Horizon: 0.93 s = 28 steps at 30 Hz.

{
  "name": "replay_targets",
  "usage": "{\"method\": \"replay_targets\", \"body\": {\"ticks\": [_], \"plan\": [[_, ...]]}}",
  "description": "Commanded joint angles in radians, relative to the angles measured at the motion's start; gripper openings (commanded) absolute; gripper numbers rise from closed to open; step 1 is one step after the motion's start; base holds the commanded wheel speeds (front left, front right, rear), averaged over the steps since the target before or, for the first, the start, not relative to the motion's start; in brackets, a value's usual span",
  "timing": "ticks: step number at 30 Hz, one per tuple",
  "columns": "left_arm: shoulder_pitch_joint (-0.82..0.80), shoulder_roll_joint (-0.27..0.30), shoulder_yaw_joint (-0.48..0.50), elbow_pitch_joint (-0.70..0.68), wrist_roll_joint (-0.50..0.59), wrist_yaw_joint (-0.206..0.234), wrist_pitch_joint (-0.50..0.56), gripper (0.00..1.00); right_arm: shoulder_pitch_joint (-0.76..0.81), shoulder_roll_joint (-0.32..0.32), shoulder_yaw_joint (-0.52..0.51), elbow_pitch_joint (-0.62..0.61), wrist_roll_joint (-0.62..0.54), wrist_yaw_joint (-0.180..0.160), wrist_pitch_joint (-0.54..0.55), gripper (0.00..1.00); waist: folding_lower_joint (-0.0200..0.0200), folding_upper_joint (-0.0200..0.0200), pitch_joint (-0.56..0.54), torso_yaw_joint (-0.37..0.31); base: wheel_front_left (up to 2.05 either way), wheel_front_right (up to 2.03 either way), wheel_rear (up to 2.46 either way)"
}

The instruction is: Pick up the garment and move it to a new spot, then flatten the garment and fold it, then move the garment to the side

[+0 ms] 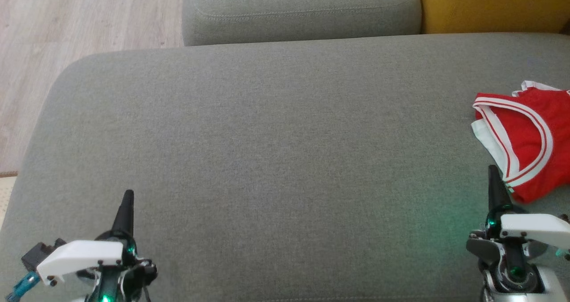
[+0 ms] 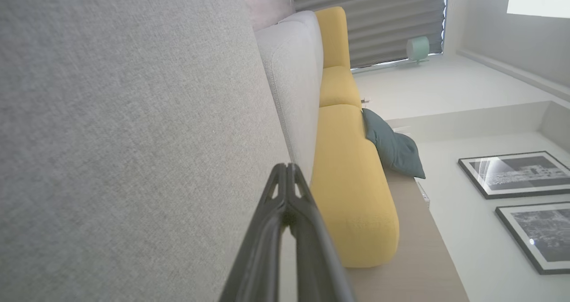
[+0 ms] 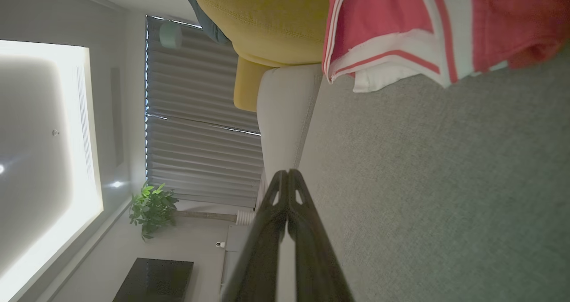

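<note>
At the right edge of the grey cushion (image 1: 267, 137) lies the red garment (image 1: 530, 137) with white trim. It sits in layers and is partly cut off by the frame, so I cannot tell whether it is neatly folded. The right gripper (image 1: 494, 175) hangs just beside its near hem, jaws pressed together and holding nothing. The left gripper (image 1: 128, 197), likewise closed and empty, sits well apart over bare cushion. This fits either a bunched shirt lying ready to be lifted or a folded one set aside. Either way, any touch is best made at the trimmed edge, taking all layers together so the soft cloth neither slides apart nor drags off the side.
</note>
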Motion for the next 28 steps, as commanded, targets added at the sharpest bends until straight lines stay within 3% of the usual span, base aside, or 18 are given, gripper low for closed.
{"method": "replay_targets", "body": {"ticks": [1, 19, 28], "plan": [[-0.061, 0.016, 0.038, -0.042, -0.032, -0.013, 0.008, 0.00, -0.024, -0.003, 0.014, -0.050, 0.034, 0.003, 0.009, 0.00, 0.0000, 0.0000, -0.001, 0.000, 0.00, 0.00, 0.00], [-0.074, 0.018, 0.062, -0.067, -0.237, -0.040, 0.059, 0.00, -0.001, -0.003, -0.011, -0.112, 0.244, 0.004, 0.061, 0.00, 0.0000, 0.0000, -0.008, 0.006, 0.00, 0.00, 0.00], [-0.074, 0.018, 0.063, -0.068, -0.244, -0.041, 0.061, 0.00, 0.000, -0.003, -0.012, -0.114, 0.251, 0.004, 0.062, 0.00, 0.0000, 0.0000, -0.008, 0.006, 0.00, 0.00, 0.00]]}}
